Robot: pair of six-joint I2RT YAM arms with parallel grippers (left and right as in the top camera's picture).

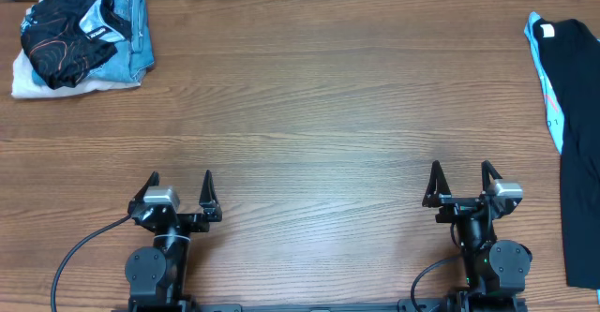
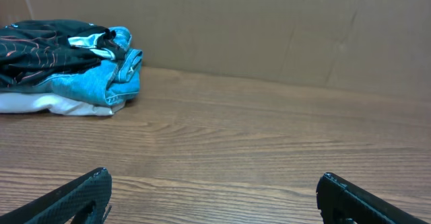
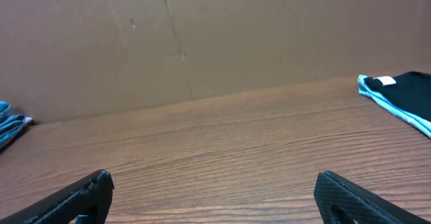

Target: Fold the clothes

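The wooden worktop [image 1: 319, 115] lies mostly bare between the two arms, which sit side by side along its near edge. The left end effector [image 1: 181, 181] points toward the far edge with its jaws spread wide and nothing between them. The right end effector [image 1: 460, 171] stands the same way, fingers well apart and gripping nothing.

In the far left corner sits a pile of clothes [image 1: 80, 36]. A crumpled black garment [image 1: 61, 33] with thin reddish lines lies on top, blue denim [image 1: 134, 26] bunches beneath and behind it, and a white piece [image 1: 37, 82] shows at the bottom. The pile is well apart from both arms.

Along the right edge of the worktop a black shirt [image 1: 583, 134] is spread flat, with a light blue strip [image 1: 546, 73] down its inner side and a small white label [image 1: 547, 31] near the far end. It runs off the edge of view, so I cannot tell its full shape.

A brown cardboard wall [image 2: 269, 29] stands behind the far edge. A black cable [image 1: 80, 246] loops away from the left arm's gripper.
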